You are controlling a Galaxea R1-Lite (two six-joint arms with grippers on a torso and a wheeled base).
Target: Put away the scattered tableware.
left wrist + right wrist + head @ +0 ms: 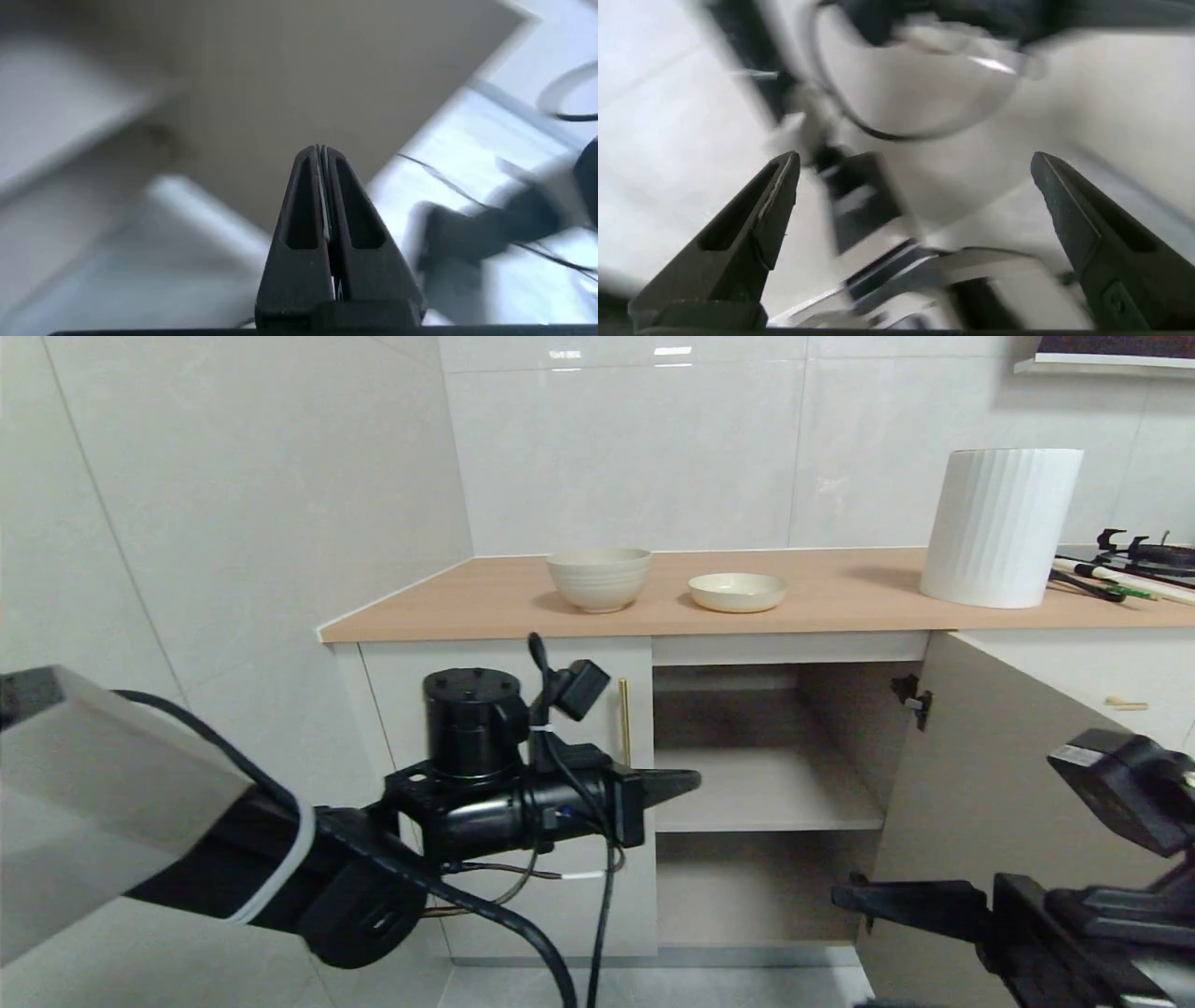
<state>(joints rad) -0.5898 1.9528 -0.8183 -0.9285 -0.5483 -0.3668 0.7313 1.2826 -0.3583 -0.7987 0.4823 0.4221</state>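
A ribbed cream bowl (598,578) and a shallow cream dish (737,591) stand side by side on the wooden countertop (840,588). Below them the cabinet (766,793) stands with its right door (971,793) swung out, showing bare shelves. My left gripper (689,780) hangs in front of the cabinet's closed left door, well below the bowl, its fingers (320,201) pressed together and shut on nothing. My right gripper (845,896) is low at the right by the open door, with its fingers (761,219) spread wide open and nothing between them.
A tall white ribbed container (1001,525) stands on the counter at the right. Past it lie chopsticks (1111,581) and a black stove grate (1148,549). Tiled walls close the left side and back. A gold handle (624,721) is on the left door.
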